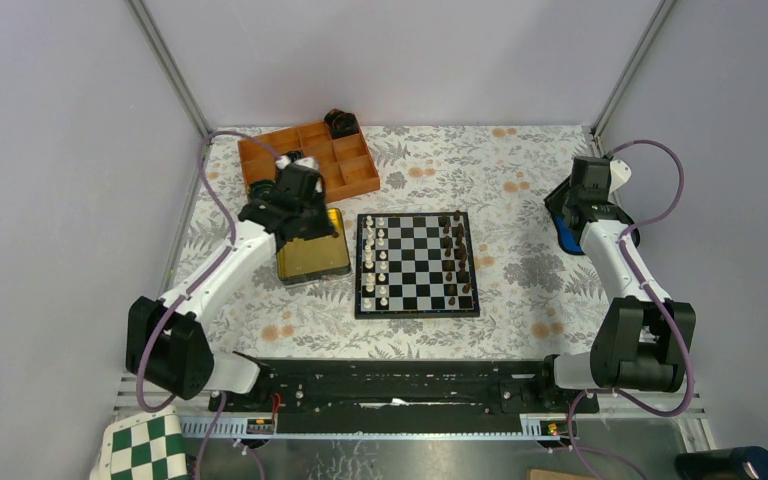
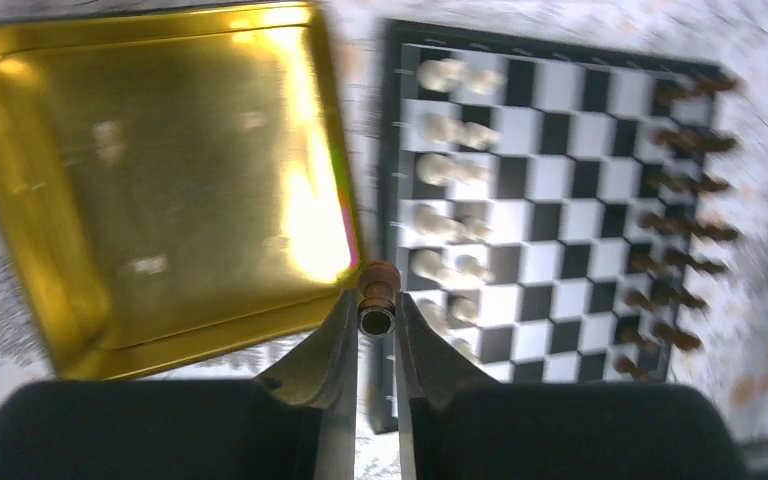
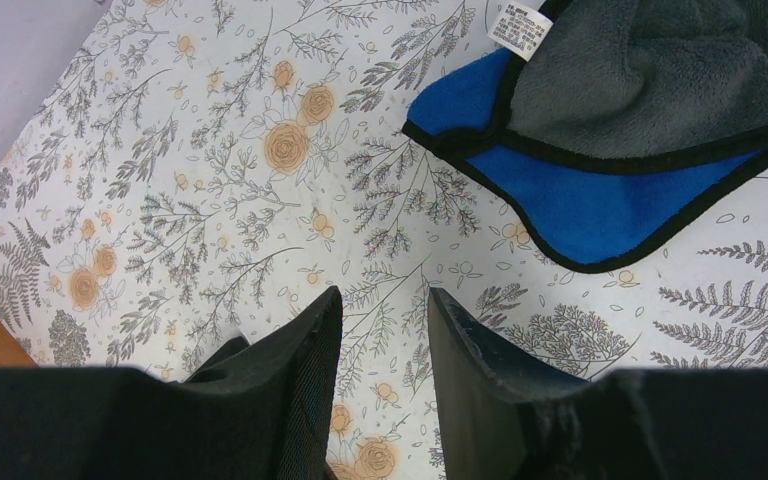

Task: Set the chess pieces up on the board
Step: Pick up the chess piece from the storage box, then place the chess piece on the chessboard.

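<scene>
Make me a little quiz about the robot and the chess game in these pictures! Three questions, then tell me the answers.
1. True or false: the left gripper is pinching a white chess piece.
2. What lies on the table near the right gripper? A) a blue and grey cloth B) a spoon C) a banana
3. Fill in: seen from above, the white pieces stand on the ____ side of the board.
Key: 1 false, it pinches a brown piece. 2 A. 3 left.
</scene>
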